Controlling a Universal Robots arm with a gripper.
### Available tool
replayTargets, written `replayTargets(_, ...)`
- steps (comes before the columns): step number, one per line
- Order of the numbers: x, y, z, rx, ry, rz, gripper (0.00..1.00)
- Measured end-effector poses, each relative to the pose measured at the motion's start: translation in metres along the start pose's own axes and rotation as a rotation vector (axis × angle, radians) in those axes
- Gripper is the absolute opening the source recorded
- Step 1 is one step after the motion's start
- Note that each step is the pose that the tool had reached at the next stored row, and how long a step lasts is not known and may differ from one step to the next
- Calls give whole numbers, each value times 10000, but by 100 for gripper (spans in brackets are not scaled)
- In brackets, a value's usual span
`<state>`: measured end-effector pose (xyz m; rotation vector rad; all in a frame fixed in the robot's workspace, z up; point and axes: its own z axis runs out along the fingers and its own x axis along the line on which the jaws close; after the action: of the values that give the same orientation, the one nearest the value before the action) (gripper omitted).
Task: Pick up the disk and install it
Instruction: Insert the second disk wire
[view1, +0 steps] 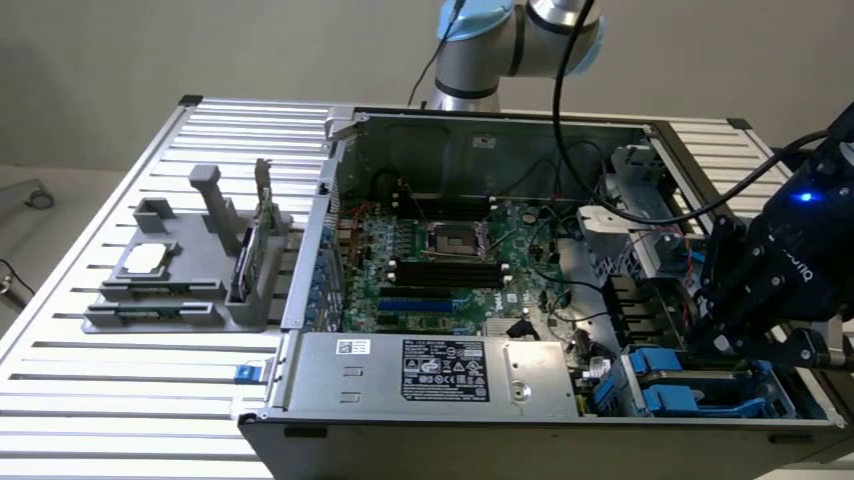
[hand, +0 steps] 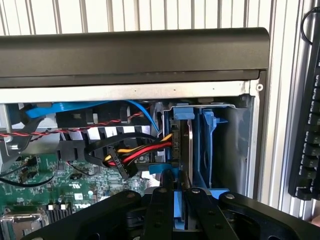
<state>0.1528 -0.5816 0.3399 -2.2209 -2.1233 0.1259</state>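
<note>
Nearest the wrist camera, my hand (hand: 181, 192) is pinched narrow on the disk (hand: 184, 150), gripping its blue carrier edge. The disk stands on edge directly ahead of the hand, long axis running into the drive bay (hand: 235, 145) at the computer case's (view1: 400, 375) lower-right corner, apparently partly seated.
</note>
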Motion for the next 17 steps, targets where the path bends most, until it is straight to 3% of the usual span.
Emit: replayTargets(17, -24, 23, 42, 7, 156, -15, 16)
